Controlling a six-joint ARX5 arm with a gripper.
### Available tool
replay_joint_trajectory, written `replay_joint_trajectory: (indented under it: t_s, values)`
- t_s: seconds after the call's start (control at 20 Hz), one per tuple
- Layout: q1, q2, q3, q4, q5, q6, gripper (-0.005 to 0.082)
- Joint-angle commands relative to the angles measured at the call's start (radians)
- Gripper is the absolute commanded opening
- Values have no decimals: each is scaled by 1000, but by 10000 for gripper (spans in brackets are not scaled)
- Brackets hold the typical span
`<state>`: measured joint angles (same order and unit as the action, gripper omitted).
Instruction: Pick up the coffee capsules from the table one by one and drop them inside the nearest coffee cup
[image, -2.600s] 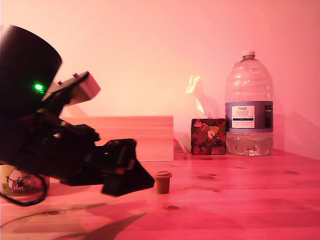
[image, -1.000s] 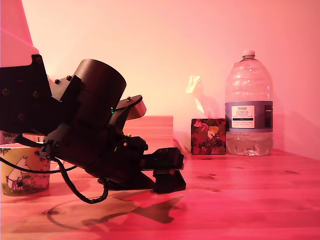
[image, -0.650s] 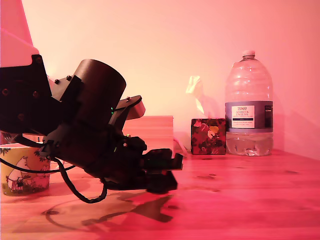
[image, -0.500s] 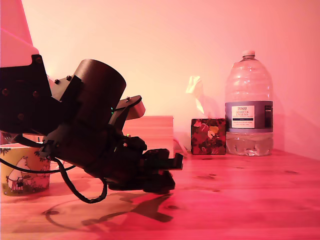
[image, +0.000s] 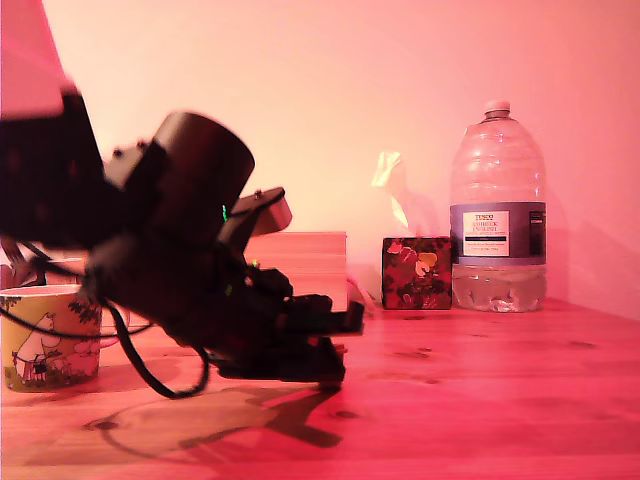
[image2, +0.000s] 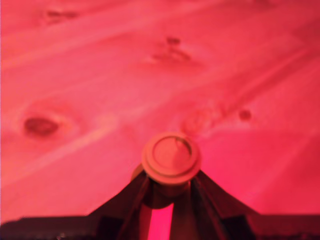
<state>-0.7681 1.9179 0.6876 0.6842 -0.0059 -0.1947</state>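
Pincer (image2: 170, 192): its two dark fingers (image2: 125, 202) close in from either side on the body of the capsule just under the rim — a narrow grip, holding the capsule. In the exterior view the pincer (image: 325, 365) sits low, just above the surface, at the end of the bulky black arm (image: 190, 260).

Capsule (image2: 171, 157): small tapered pod with a wide flat round rim on top, upright between the fingers. Whether its base touches the wood cannot be told. In the exterior view it is hidden by the black hardware.

Surface (image2: 100, 75): wood with long grain and dark knots, reddish in this light; the arm's shadow falls on the surface (image: 480, 400) below the pincer.

Cup (image: 50, 335): yellowish-green mug with a white cartoon figure, standing at the exterior view's left edge, well apart from the pincer, partly crossed by a black cable (image: 150, 375).

Background: a pale wooden box (image: 305, 265) behind the arm; to the exterior view's right a small floral box (image: 416, 272) and, just beside it, a large clear water bottle (image: 497, 210) — all near the wall.
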Motion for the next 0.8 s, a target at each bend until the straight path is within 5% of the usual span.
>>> replay_joint_trajectory:
  t_s: [0.0, 0.75]
  values:
    - [-5, -22, -12, -46, -3, 40, 57]
    - [22, -429, -212, -151, -53, 8, 57]
